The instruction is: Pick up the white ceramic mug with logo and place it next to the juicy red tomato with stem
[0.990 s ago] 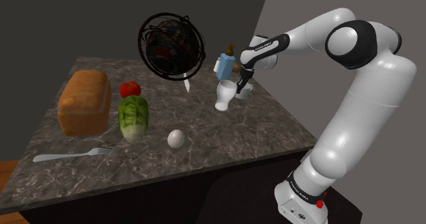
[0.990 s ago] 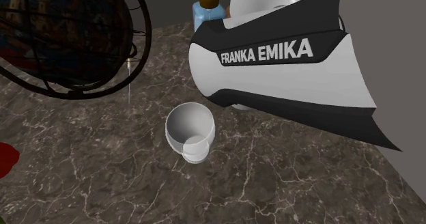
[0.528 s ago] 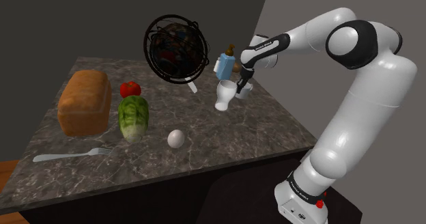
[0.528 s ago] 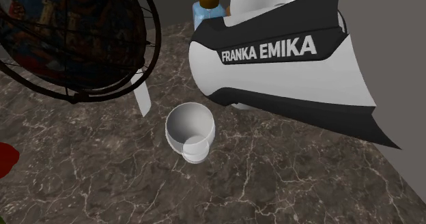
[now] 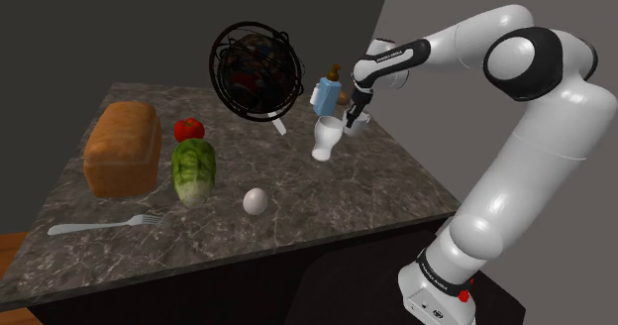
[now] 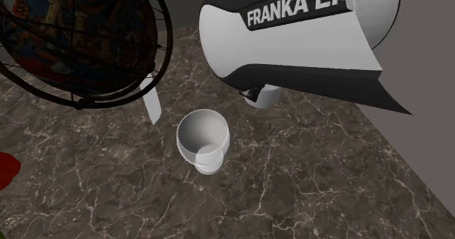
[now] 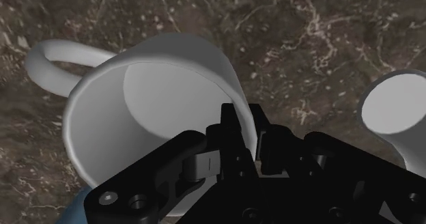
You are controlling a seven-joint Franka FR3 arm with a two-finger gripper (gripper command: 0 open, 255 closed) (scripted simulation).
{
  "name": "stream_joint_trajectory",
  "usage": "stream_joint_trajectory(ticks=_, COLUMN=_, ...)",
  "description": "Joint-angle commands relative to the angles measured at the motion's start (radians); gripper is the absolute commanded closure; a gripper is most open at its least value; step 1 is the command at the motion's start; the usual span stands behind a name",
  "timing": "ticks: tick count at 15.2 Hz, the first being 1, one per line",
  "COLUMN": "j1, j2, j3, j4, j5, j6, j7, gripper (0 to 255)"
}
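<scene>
Pincer (image 7: 247, 132) is clamped on the white mug (image 7: 136, 106). One finger sits inside the rim and the other outside, with the wall pinched between them. The mug's handle loops out on the side opposite the pincer.

From the shoulder view I see the pincer (image 5: 351, 118) with the mug (image 5: 360, 123) at its tips, over the dark marbled counter (image 5: 297, 224). I cannot tell whether the mug's base touches the stone.

A footed white cup (image 5: 325, 139) stands just beside the pincer, apart from the mug. A blue bottle (image 5: 323, 96) is near, just past that cup.

The tomato (image 5: 189, 129) is well apart from the pincer, out past the globe (image 5: 256, 70). It sits next to the lettuce (image 5: 193, 172) and the bread loaf (image 5: 122, 147).
</scene>
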Motion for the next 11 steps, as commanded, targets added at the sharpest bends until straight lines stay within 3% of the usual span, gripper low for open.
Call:
stream_joint_trajectory(ticks=1, j1=0.002, j2=-0.014, j3=0.0, j4=0.014, j5=-0.005, j6=-0.028, j7=0.005, gripper=255)
stream_joint_trajectory(ticks=11, j1=0.005, j2=-0.068, j3=0.0, j4=0.09, j5=-0.022, j6=-0.155, j7=0.016, gripper=255)
